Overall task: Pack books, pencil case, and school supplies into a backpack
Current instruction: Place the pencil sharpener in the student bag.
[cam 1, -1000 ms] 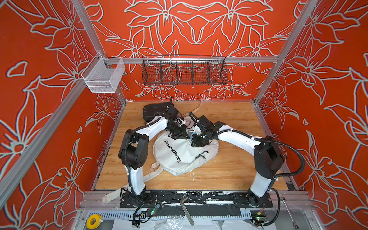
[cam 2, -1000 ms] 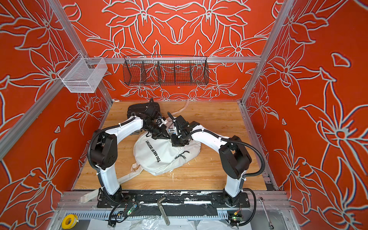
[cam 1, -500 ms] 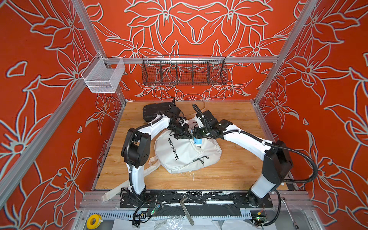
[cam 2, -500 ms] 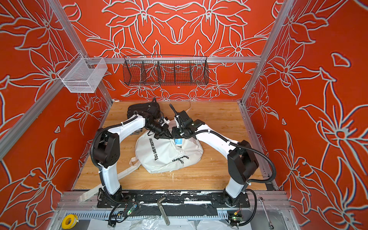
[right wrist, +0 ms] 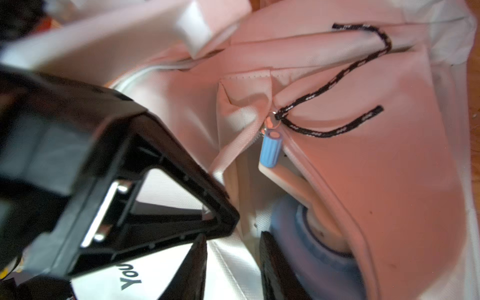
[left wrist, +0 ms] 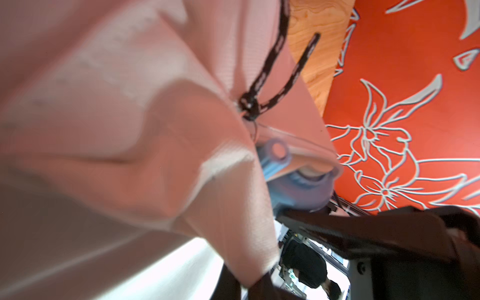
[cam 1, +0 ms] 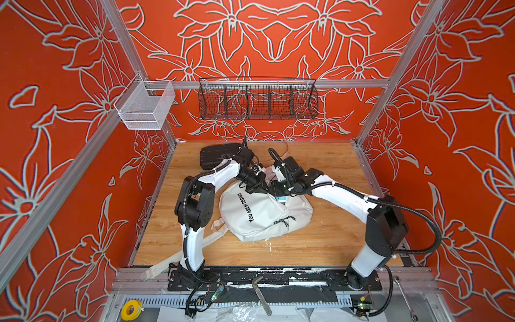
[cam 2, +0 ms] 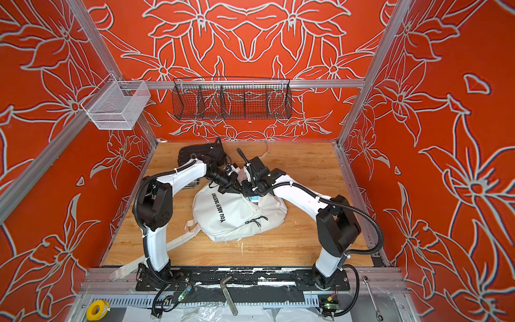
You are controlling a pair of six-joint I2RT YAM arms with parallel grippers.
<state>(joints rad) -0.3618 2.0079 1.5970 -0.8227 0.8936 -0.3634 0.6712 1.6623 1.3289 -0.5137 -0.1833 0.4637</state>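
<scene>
Top views: the backpack (cam 1: 262,220) lies flat on the wood table (cam 1: 328,239), printed face up, with a strap trailing toward the left arm's base. Both arms meet at its far edge. The left gripper (cam 1: 259,190) and right gripper (cam 1: 276,193) sit just beside each other at the bag's rim. A sliver of the light-blue sharpener (cam 1: 281,199) shows at that rim, directly under the right gripper, in both top views. The black ribbed case (cam 1: 216,156) is on the table behind the left arm, apart from the bag.

Left wrist: the left gripper is clamped on a fold of backpack fabric and holds the flap up. The sharpener (left wrist: 296,181) pokes out under the flap, near the black zip cord (left wrist: 262,83).

Right wrist: the right gripper's jaws stand apart with only white fabric in the gap, so it grips nothing. One finger (right wrist: 275,267) is just beside the sharpener's barrel; contact is too blurred to call. The sharpener lies in the bag's opened mouth, half under the flap, with its crank knob (right wrist: 271,149) up by the zip slider. Which compartment: cannot tell.
</scene>
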